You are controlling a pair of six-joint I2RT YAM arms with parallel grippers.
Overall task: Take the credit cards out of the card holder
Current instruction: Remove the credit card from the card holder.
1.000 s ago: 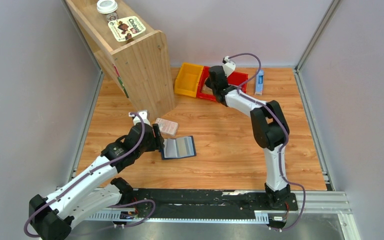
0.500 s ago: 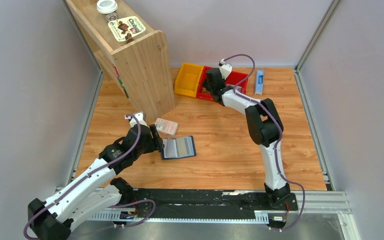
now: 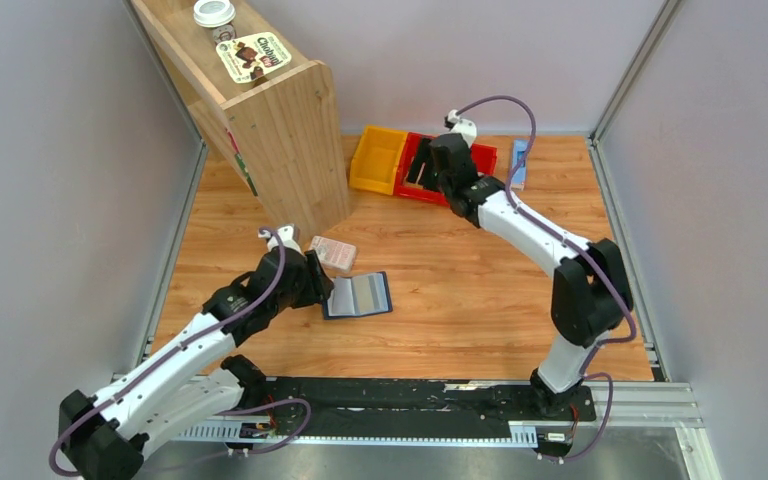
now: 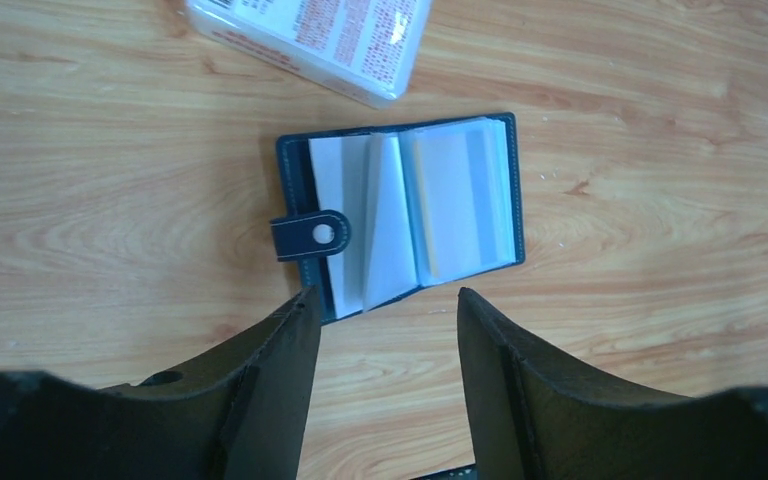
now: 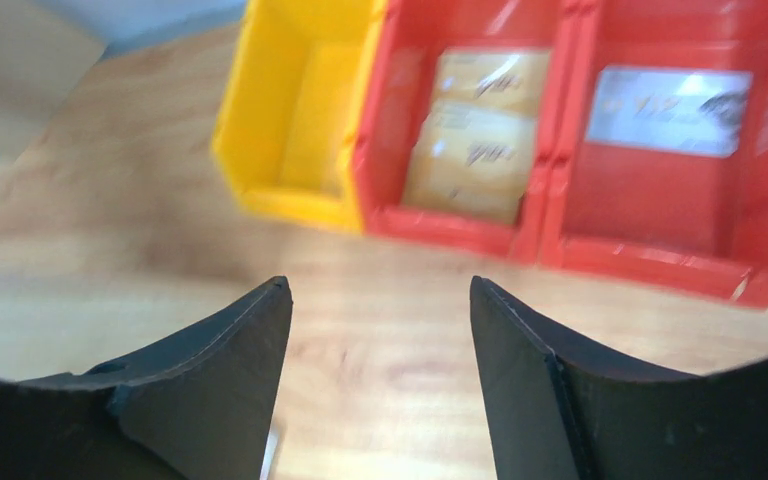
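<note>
Card holder lay open and flat on the counter, left of centre, pocketed side up. Its clasp tab was folded onto the left half. One clear sleeve stood partly lifted at the middle. The right sleeves held pale and yellowish inserts, count unclear.

Left hand hovered over the holder's near edge, fingers wide apart, nothing between them and not touching the holder. Pink-and-white packet sat just beside the holder's far-left corner.

Right hand was at the far side of the counter, over bare wood just near of the bins, fingers wide apart and empty. Credit cards lay in the red bin. Two tan ones overlapped in its left compartment, and one grey-white card lay in the right compartment. Yellow bin touched the red bin's left side.

Blue-and-white box lay right of the red bin, and a wooden shelf unit stood far left.
</note>
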